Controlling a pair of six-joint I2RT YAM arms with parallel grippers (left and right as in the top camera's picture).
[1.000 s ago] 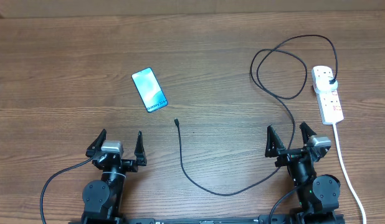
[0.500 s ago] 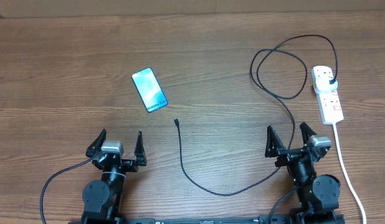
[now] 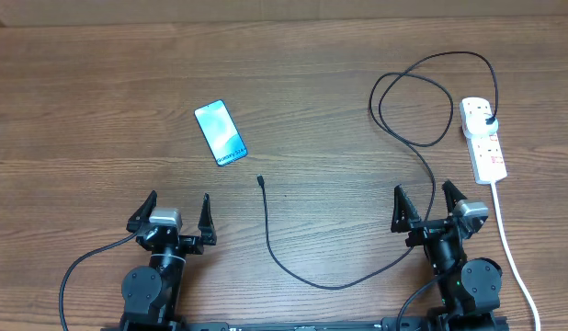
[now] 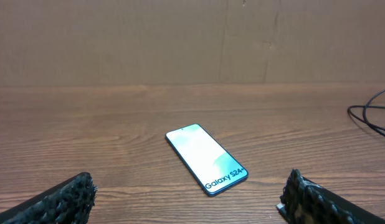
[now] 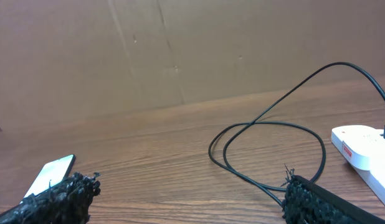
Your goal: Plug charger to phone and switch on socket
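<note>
Charger [image 3: 268, 225] plug seated in socket [image 3: 484, 142]
Plug fills 1 end outlet; phone [image 3: 221, 133] lies well apart; left gripper [image 3: 178, 202] and right gripper [image 3: 422, 193] both spread wide.

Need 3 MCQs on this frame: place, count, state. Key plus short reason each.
1. Relative to the slim blue-screened smartphone, the connector tip of the long thin black charger cable is: A) plugged in B) apart, on the wooden table C) underneath
2. Plugs in the white elongated power strip: A) none B) one C) three
3. Left end effector and right end effector: A) both open, empty B) left grips phone C) right grips cable
1B: bare wood separates them. 2B: one white plug, at its far end. 3A: both spread wide, nothing between.
</note>
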